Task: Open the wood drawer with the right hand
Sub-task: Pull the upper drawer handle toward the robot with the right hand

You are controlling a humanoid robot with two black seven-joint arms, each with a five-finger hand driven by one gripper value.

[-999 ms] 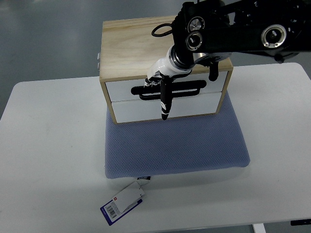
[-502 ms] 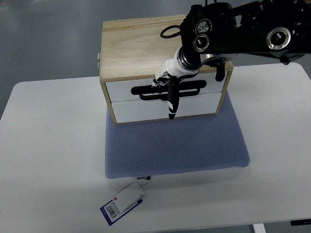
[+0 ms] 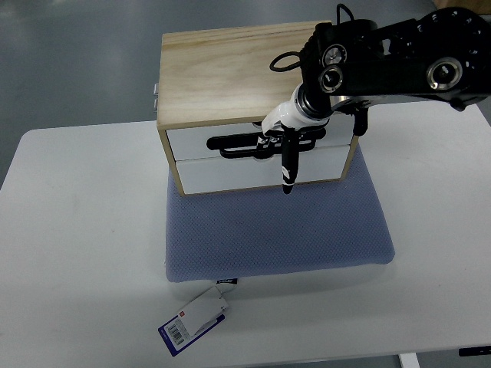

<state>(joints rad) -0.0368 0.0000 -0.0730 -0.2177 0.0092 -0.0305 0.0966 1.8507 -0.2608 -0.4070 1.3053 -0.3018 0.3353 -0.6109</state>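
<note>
The wooden box [image 3: 230,73] stands at the far side of the white table [image 3: 69,253], its front edge resting on a blue pad [image 3: 276,234], presumably to stop it sliding when pulled. It has two white drawer fronts; the upper drawer [image 3: 192,140] carries a long black handle [image 3: 234,144] and appears fully closed, flush with the frame.

The right hand [image 3: 282,146] comes in from the right edge on a heavy black arm [image 3: 399,65] and sits directly at the handle, near its right half. Its upper fingers seem curled in behind the bar, in contact with it, while one black finger [image 3: 288,172] hangs straight down across the lower drawer front (not gripping anything). Judged from this, the hand is hooked on the handle rather than clamped around it, which suits a straight pull toward the robot. How deeply the fingers reach behind the bar cannot be made out.

The left arm is not in view.

A tag with a barcode [image 3: 193,320] lies at the pad's near edge, well apart from the work.
</note>
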